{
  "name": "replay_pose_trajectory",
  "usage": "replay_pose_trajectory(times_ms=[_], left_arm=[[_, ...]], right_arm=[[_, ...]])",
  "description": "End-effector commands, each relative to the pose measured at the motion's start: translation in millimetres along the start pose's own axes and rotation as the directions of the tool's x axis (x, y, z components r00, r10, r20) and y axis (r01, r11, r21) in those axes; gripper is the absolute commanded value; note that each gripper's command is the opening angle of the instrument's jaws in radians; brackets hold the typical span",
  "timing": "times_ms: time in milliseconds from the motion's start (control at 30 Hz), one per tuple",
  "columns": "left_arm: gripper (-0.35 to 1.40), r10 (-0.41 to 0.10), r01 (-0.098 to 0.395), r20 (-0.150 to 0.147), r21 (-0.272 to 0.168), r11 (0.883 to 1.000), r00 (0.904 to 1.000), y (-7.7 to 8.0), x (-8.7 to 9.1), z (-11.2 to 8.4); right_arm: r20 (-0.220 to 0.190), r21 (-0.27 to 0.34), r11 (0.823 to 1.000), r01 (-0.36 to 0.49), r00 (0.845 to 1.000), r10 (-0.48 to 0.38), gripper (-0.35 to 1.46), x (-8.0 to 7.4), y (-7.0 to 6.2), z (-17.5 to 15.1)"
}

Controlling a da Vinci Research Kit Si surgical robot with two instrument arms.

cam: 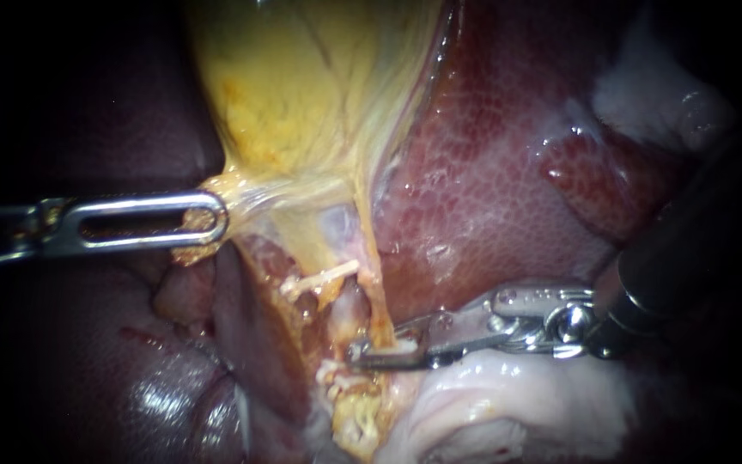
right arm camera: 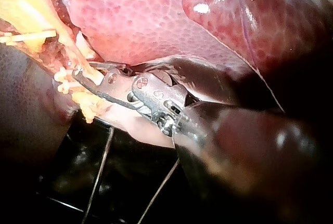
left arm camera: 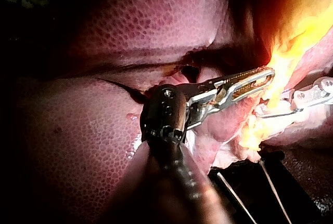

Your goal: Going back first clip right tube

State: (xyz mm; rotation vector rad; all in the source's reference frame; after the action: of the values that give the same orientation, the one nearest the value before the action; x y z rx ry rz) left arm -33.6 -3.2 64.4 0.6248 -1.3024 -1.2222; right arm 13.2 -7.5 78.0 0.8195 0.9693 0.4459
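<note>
At the frame's lower centre the right instrument (cam: 364, 356) has its jaws slightly apart astride the right tube (cam: 376, 296), while the left instrument (cam: 209, 216), centre-left, clamps the gallbladder (cam: 302, 94) taut; withdrawal seems in hand, calling for a straight rightward pull-back without snagging.

Place: a surgical bench set-up, seen close.
What shows it to you:
- a liver (cam: 491, 172) and a yellow gallbladder (cam: 302, 86), lit close by the endoscope
- your left instrument (cam: 212, 216) and right instrument (cam: 369, 352), slender and metal, at the tissue
- in your right wrist view, the tissue's edge over a dark surface (right arm camera: 62, 182) crossed by thin wires (right arm camera: 100, 169)
</note>
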Motion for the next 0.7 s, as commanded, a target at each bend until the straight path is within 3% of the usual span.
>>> replay_pose_trajectory(times_ms=[33, 200, 233, 267, 333, 500, 700], left_arm=[[-0.35, 0.000, 0.000, 0.000, -0.001, 1.000, 1.0000, 0.0, 0.0, 0.0], [-0.35, 0.000, 0.000, 0.000, -0.001, 1.000, 1.0000, 0.0, 0.0, 0.0], [-0.35, 0.000, 0.000, 0.000, -0.001, 1.000, 1.0000, 0.0, 0.0, 0.0], [-0.35, 0.000, 0.000, 0.000, -0.001, 1.000, 1.0000, 0.0, 0.0, 0.0], [-0.35, 0.000, 0.000, 0.000, -0.001, 1.000, 1.0000, 0.0, 0.0, 0.0], [-0.35, 0.000, 0.000, 0.000, -0.001, 1.000, 1.0000, -0.1, 0.0, 0.0], [-0.35, 0.000, 0.000, 0.000, -0.001, 1.000, 1.0000, -0.1, 0.0, 0.0]], right_arm=[[0.001, 0.004, 1.000, 0.001, 1.000, -0.001, -0.35, 0.0, 0.0, 0.0], [-0.010, 0.004, 1.000, -0.007, 1.000, 0.008, -0.35, 0.6, 0.0, -0.3], [-0.031, -0.007, 1.000, -0.009, 0.999, 0.009, -0.19, 0.8, 0.1, -0.2], [-0.061, -0.022, 0.999, 0.024, 0.998, -0.026, 0.09, 1.0, 0.2, -0.1], [-0.078, -0.025, 0.999, 0.033, 0.996, -0.035, 0.51, 1.3, 0.6, 0.2], [-0.101, -0.081, 0.995, 0.061, 0.992, -0.069, 0.60, 1.4, 1.0, 0.0], [-0.102, -0.078, 0.994, 0.079, 0.991, -0.086, 0.60, 2.0, 0.5, -2.8]])
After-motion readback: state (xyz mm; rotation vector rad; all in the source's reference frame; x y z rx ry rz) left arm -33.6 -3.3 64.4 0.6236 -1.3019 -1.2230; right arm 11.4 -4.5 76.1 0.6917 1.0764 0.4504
